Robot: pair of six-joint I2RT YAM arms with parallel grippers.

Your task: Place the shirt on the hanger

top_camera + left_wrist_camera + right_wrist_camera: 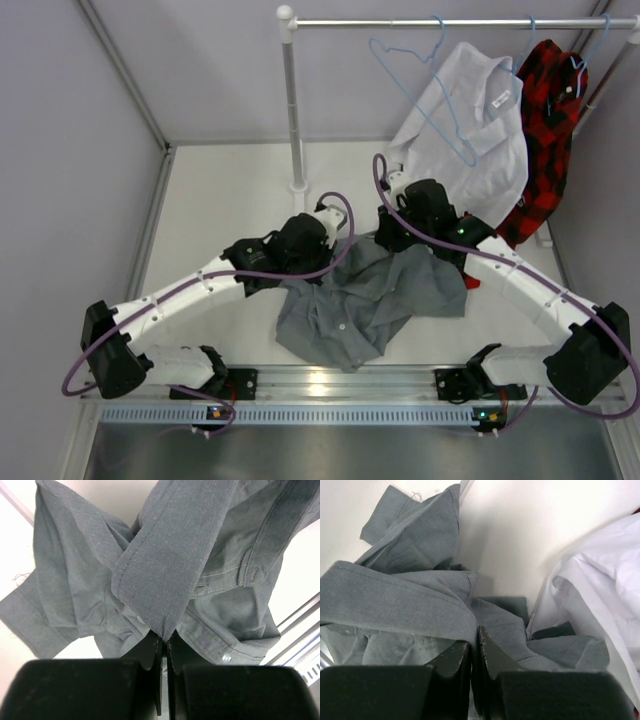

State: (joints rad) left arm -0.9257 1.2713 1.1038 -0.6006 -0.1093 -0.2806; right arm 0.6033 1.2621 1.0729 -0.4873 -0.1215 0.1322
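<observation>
**Grey shirt (pixel 370 300) gripped at one side; light-blue wire hanger (pixel 420 104) bare on the rail**

Overhead, the left arm (pixel 190 290) reaches in from 8 o'clock toward the centre. Its jaws are clenched on a folded edge of the grey shirt. In the left wrist view the fold narrows into the closed tips, with a button (pixel 140 619) just beside them.

The shirt lies crumpled at the centre of the white worktop (pixel 220 190). Its bulk spreads toward 6 o'clock and its upper edge spans between the two arms.

The right arm (pixel 530 290) comes in from 4 o'clock. Its jaws are starting to open on grey cloth, and the right wrist view shows a flat band of the shirt running into the tips.

At 1 o'clock overhead, the hanger hangs by its hook from the metal rail (pixel 450 22), well apart from the grey shirt. A white collared shirt (pixel 470 130) hangs just behind it, its hem close beside the right arm's jaws. A red-and-black plaid shirt (pixel 545 120) hangs at 2 o'clock.
</observation>
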